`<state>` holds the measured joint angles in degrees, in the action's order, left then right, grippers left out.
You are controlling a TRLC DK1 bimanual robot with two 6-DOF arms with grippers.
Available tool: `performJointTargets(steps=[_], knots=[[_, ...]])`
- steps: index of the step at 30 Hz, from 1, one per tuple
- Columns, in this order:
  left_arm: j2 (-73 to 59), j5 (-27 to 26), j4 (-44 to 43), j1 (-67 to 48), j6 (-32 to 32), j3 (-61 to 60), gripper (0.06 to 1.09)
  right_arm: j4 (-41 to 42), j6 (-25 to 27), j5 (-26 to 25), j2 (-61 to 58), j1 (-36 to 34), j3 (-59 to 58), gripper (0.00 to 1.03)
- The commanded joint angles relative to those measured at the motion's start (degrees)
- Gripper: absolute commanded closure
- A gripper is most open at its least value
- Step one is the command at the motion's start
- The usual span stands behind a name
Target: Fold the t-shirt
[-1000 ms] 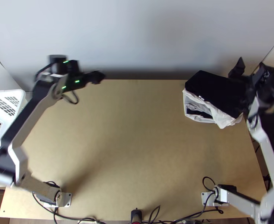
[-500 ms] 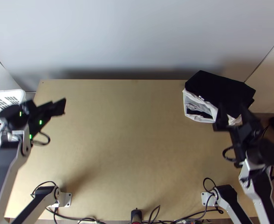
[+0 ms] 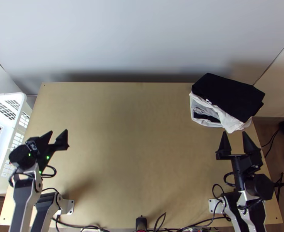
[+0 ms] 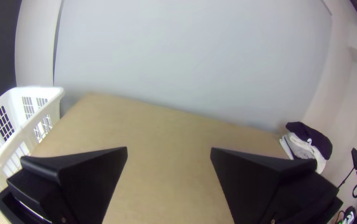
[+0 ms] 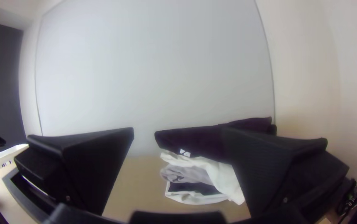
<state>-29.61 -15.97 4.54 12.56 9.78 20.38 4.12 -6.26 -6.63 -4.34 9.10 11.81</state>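
Observation:
A folded black t-shirt (image 3: pixel 228 94) lies on top of a stack of white and grey cloth (image 3: pixel 207 112) at the table's far right corner. Near the table's left edge, beside the basket, my left gripper (image 3: pixel 57 136) is open and holds nothing; in the left wrist view the same gripper (image 4: pixel 169 151) has its fingers wide apart. My right gripper (image 3: pixel 235 137) stands open on the near side of the stack, apart from it. In the right wrist view, a finger of the right gripper (image 5: pixel 178 132) covers part of the black t-shirt (image 5: pixel 199 141).
A white plastic basket (image 3: pixel 16 127) stands at the table's left edge. The light wooden table (image 3: pixel 138 135) stretches between the arms, with a pale wall (image 3: pixel 142 38) behind its far edge. Black cables (image 3: pixel 169 226) run along the near edge.
Both arms have drawn back toward their bases, the left one from the far left area, the right one from beside the stack. The stack lies where it was.

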Motion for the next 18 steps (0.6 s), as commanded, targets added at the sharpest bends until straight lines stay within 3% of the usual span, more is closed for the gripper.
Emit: performJointTargets(steps=[1, 6, 13, 18], knots=[[12.03, -0.03, -0.14, 1.77, -4.86, -8.96, 0.11, -1.57, -2.44, -0.05, 4.51, -0.67, -5.57, 0.05], [21.52, 0.06, 3.37, 1.59, -6.18, -12.91, 0.11, -5.88, -5.08, 0.04, 4.51, -0.23, -5.84, 0.05], [26.00, 0.15, 5.92, 3.09, -10.66, -15.90, 0.11, -17.30, -4.02, -0.05, 4.43, -0.40, -6.19, 0.05], [24.77, 0.15, 6.45, 3.53, -11.54, -15.99, 0.11, -17.30, -4.20, -0.05, 4.34, 1.18, -6.19, 0.05]])
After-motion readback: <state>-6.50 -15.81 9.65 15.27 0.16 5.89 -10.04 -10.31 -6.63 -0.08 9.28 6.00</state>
